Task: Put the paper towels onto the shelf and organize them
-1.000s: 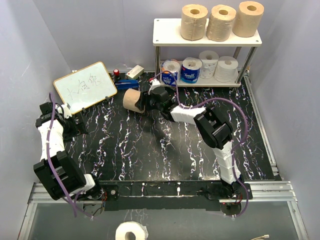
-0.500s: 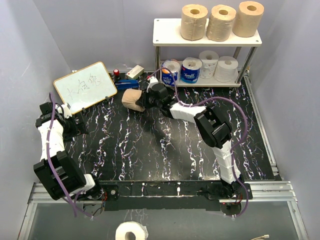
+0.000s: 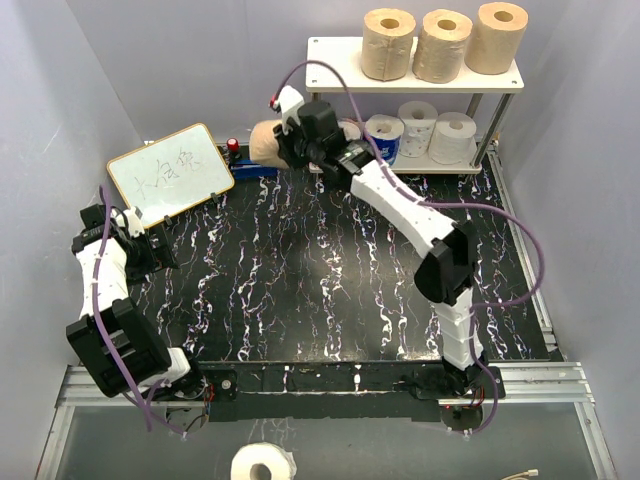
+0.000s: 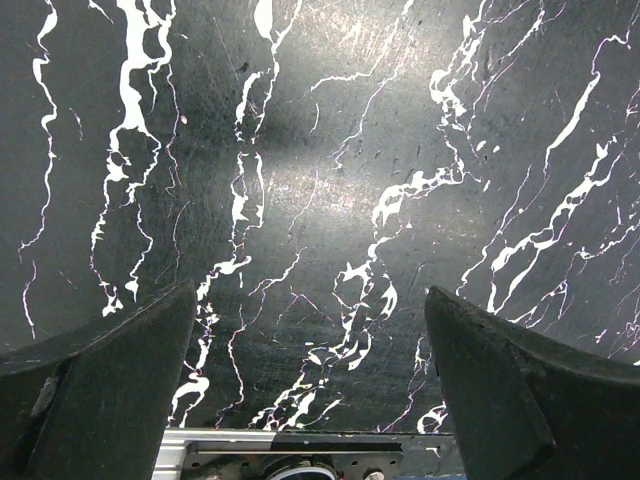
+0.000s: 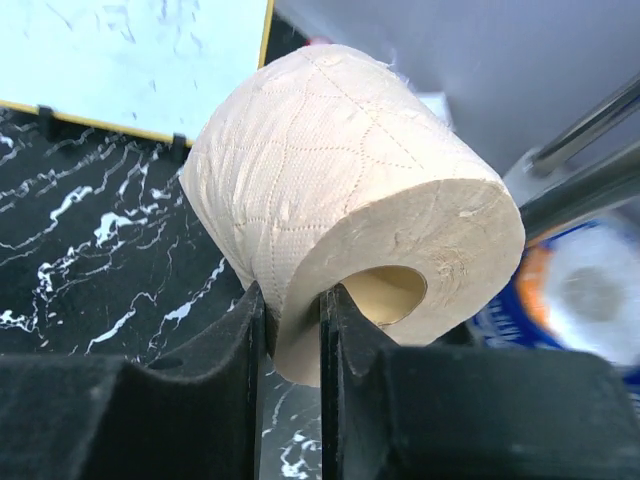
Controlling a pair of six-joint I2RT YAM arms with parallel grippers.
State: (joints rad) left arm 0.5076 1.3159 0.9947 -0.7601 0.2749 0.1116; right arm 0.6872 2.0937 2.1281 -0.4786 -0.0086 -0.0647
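Right wrist view: my right tool (image 5: 293, 325) is clamped on the wall of a large tan-brown embossed paper towel roll (image 5: 350, 190) beside its hollow core. From above, the roll hangs just left of the cream-topped, silver-legged two-tier shelf (image 3: 335, 65). I'd raise it past the top board's edge, then stand it upright on the bare left end — beside three matching rolls (image 3: 440, 45). My left tool (image 4: 310, 380) gapes wide, empty.

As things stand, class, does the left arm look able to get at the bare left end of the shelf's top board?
Probably not. The left gripper sits far from the shelf, and the right gripper, holding the tan roll, hangs between them.
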